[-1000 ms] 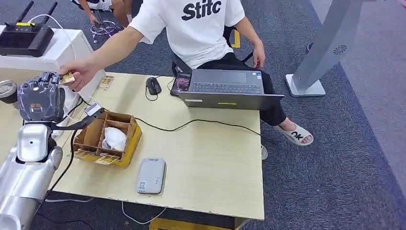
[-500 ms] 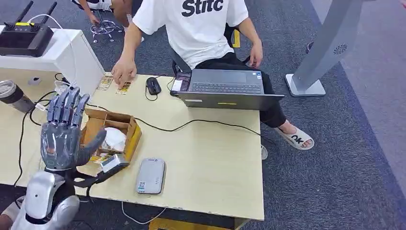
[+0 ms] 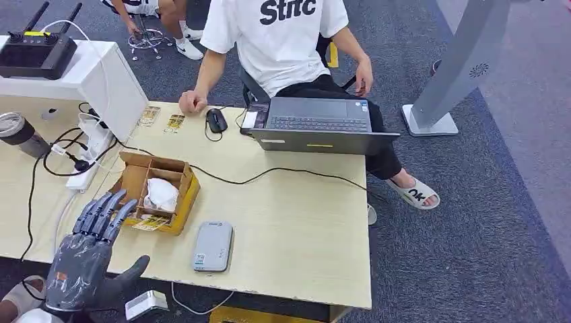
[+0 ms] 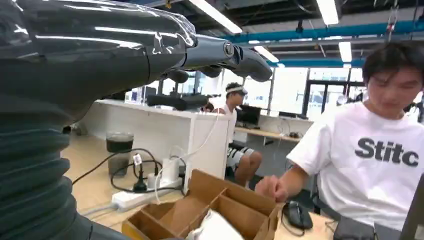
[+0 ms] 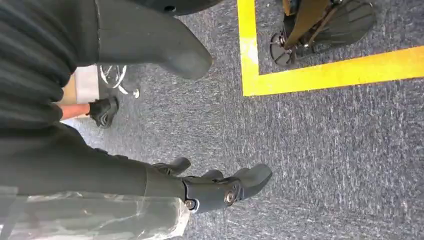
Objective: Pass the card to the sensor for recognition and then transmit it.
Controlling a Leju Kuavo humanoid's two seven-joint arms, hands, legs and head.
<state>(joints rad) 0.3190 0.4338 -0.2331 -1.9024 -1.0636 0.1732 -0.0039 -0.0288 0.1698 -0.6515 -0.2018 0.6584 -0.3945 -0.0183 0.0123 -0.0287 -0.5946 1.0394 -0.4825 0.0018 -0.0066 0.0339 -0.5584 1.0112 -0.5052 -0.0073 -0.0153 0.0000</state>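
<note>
Two small yellow cards [image 3: 149, 116] [image 3: 175, 122] lie flat at the table's far edge, next to a seated person's fist [image 3: 192, 102]. The grey card sensor [image 3: 213, 246] lies flat near the front edge of the table. My left hand [image 3: 94, 256] hovers low at the near left edge, fingers spread and straight, holding nothing; it is left of the sensor. In the left wrist view the same hand [image 4: 125, 55] is stretched out empty above the cardboard box [image 4: 210, 210]. My right hand [image 5: 215, 187] hangs over grey carpet, holding nothing.
A divided cardboard box [image 3: 151, 185] holds white wrapping, with more cards [image 3: 151, 223] along its front. A black cable crosses the table to a laptop [image 3: 316, 124]; a mouse [image 3: 215, 120] lies beside it. A power strip [image 3: 84, 171], a cup [image 3: 19, 133] and a white cabinet [image 3: 81, 74] stand at left.
My left hand dropped from the far left, where the person took a card from it, to the table's near edge. The person laid the card on the table and drew the hand back.
</note>
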